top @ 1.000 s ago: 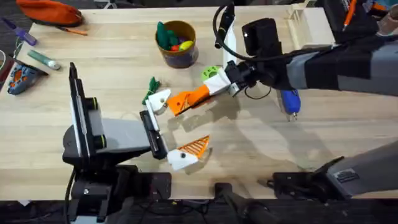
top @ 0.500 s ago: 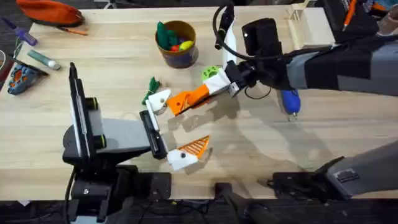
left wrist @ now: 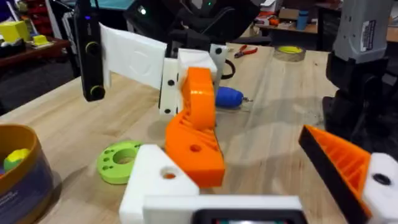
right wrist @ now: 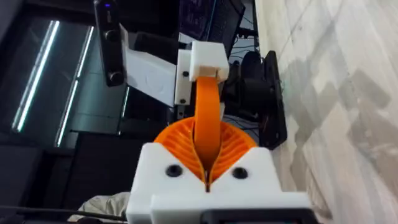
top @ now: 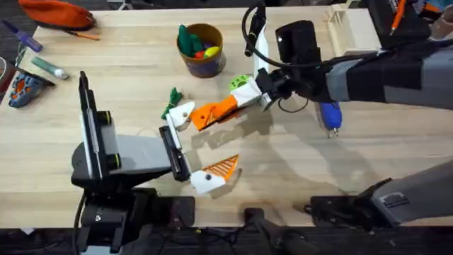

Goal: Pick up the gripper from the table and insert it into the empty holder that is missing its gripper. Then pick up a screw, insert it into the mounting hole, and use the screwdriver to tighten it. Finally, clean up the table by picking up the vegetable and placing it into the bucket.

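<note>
Right arm reaching across tabletop [top: 297, 163] from right, right pincer [top: 212, 113] clamping orange gripper [top: 221, 108] between its ribbed pads, pressing it against holder [top: 181, 113]. Left arm lying low at lower left, left pincer [top: 195, 150] spread wide, holder forming its far finger, orange-padded finger [top: 212, 173] sitting nearer base. Vegetable [top: 172, 101] lying just beside holder. Bucket [top: 202, 49] standing beyond, holding colourful toys. Screwdriver [top: 330, 115] lying partly under right arm.

Pale wood-grain worktop [top: 141, 92], blue screwdriver [top: 330, 115], dark green vegetable [top: 172, 100], lime-green ring [top: 239, 83], bucket [top: 202, 49] with tan rim and purple-blue body.
</note>
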You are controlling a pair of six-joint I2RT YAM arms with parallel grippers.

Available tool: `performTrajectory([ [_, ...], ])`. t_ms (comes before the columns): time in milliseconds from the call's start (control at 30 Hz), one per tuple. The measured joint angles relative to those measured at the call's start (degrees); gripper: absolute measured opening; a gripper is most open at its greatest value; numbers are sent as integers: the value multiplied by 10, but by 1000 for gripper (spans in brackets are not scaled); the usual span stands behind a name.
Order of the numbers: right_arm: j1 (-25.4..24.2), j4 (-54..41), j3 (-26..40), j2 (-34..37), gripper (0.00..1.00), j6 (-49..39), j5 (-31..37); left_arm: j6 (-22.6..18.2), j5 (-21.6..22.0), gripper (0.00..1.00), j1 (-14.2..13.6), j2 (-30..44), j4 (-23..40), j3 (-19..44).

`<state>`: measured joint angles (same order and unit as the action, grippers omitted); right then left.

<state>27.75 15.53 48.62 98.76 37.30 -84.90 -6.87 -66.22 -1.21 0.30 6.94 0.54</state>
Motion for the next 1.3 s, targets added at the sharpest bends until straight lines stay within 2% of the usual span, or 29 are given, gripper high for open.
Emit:
performTrajectory([
  [1300, 12, 63, 0, 7, 10, 22, 17, 0, 11, 985, 0, 0, -1, 0],
])
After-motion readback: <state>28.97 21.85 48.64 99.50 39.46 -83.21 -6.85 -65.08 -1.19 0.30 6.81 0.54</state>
